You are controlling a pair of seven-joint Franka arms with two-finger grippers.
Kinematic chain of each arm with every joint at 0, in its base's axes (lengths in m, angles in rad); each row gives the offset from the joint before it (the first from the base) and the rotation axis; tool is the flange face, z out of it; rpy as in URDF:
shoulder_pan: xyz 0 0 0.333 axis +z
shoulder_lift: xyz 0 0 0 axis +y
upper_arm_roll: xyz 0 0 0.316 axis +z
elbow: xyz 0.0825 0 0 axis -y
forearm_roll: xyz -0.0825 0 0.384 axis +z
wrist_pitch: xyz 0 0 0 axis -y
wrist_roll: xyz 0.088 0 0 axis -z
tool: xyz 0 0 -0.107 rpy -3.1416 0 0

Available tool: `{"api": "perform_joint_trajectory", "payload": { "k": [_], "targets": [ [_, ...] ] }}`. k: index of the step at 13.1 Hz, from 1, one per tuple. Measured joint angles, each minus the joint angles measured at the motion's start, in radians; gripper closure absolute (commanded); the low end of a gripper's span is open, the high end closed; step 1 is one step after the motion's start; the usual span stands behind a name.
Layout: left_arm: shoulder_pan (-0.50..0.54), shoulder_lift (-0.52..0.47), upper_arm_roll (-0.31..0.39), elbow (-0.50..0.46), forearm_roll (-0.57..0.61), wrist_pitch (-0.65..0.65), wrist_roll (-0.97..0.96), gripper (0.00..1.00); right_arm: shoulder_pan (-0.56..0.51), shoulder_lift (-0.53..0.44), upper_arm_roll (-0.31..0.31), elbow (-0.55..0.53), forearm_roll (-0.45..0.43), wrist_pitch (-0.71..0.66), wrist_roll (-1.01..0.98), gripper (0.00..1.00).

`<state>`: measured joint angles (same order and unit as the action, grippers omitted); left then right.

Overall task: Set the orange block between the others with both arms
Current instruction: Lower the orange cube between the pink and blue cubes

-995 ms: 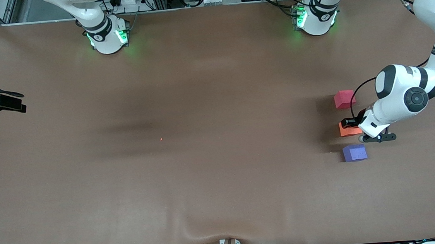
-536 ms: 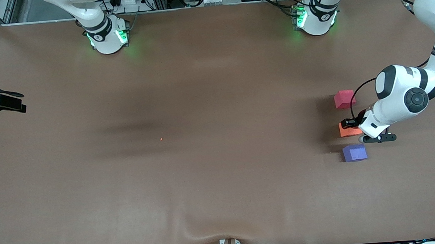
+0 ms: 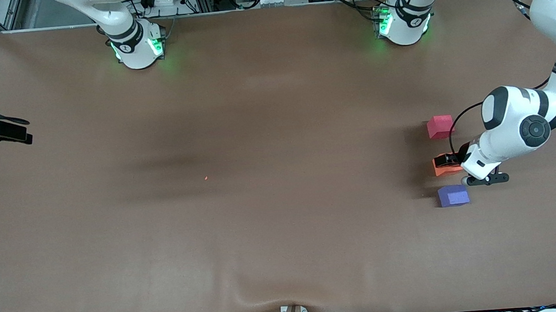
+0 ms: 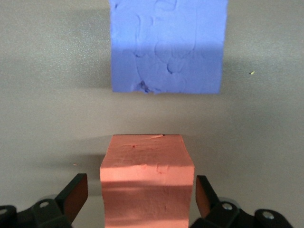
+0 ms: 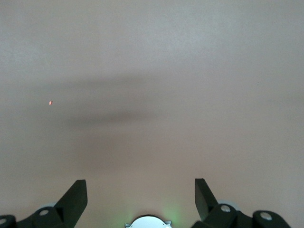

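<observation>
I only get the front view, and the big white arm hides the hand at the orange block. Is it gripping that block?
Observer: No. In the left wrist view the left gripper is open, with a gap between each finger and the orange block.
Operator: Is the block down on the table?
Observer: It looks so; the wrist view shows it resting there, apart from the purple block.
Operator: And the other arm's hand? I can't find it.
Observer: The right wrist view shows the right gripper open, holding nothing, over bare table.
Operator: Anything under it?
Observer: Only a tiny orange speck.
</observation>
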<state>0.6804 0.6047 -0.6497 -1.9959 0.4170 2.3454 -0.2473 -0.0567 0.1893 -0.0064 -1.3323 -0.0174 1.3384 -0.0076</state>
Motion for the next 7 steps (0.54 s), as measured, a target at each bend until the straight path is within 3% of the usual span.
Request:
{"api": "perform_joint_trajectory", "payload": {
  "k": [7],
  "targets": [
    [-0.015, -0.012, -0.012, 0.024, 0.000, -0.018, -0.050, 0.00, 0.000, 0.000, 0.000, 0.000, 0.000, 0.000, 0.000, 0.00]
  ]
}}
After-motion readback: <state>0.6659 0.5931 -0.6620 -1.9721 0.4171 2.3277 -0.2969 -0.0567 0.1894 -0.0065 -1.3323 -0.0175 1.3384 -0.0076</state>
